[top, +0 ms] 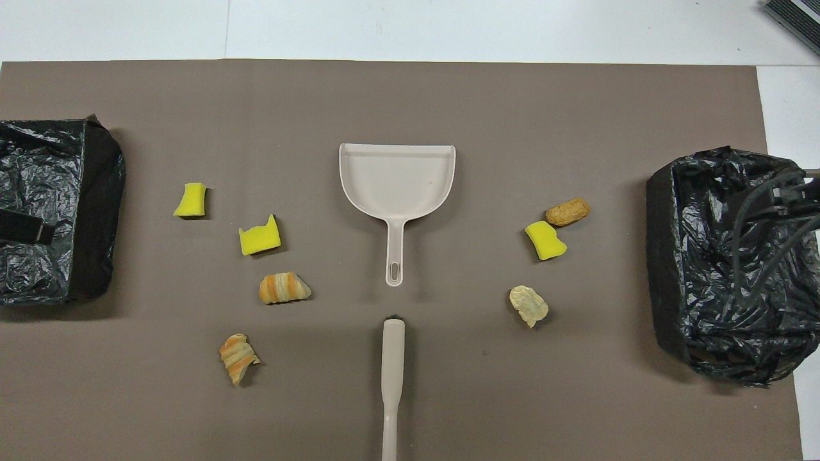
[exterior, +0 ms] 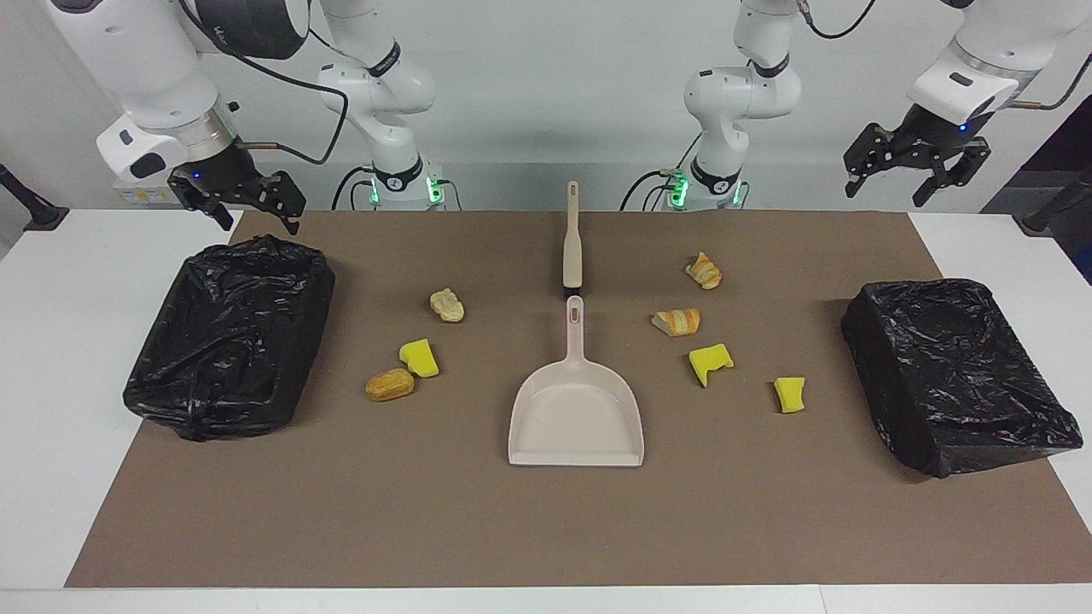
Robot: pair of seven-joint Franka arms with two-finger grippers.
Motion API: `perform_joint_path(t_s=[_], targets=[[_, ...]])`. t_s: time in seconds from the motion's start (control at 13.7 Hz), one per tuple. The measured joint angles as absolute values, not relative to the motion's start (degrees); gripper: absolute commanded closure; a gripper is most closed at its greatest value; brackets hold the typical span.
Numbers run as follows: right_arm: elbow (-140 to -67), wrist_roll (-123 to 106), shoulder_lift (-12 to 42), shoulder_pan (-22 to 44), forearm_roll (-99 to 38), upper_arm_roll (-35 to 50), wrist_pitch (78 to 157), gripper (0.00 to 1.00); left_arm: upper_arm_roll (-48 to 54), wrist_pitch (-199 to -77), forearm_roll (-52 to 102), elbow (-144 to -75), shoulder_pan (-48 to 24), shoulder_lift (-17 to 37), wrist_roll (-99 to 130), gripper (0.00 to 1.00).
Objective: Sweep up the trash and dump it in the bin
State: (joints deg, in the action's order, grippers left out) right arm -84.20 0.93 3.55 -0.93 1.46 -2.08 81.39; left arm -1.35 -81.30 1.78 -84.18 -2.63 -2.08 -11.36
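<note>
Seven trash scraps [exterior: 679,321] lie around the dustpan [exterior: 576,418] in the facing view, untouched, while left gripper [exterior: 917,166] and right gripper [exterior: 241,198] hang spread and empty above the bins. Overhead, three scraps [top: 545,240] sit toward the right arm's bin [top: 724,262], four toward the left's, and the brush [top: 392,378] lies released, nearer the robots than the dustpan [top: 397,179].

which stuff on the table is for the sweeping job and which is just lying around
For the job: seven trash scraps, dustpan, brush, two black-lined bins, left gripper, right gripper.
Just there: brown mat, white table.
</note>
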Motion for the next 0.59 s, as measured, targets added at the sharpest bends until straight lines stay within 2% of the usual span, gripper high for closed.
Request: perform_joint_path(t_s=[0.59], targets=[[-85.0, 0.9, 3.3, -0.9, 1.2, -2.1, 81.4, 0.0, -1.3, -81.3, 1.7, -84.2, -2.6, -2.1, -11.3, 0.0]])
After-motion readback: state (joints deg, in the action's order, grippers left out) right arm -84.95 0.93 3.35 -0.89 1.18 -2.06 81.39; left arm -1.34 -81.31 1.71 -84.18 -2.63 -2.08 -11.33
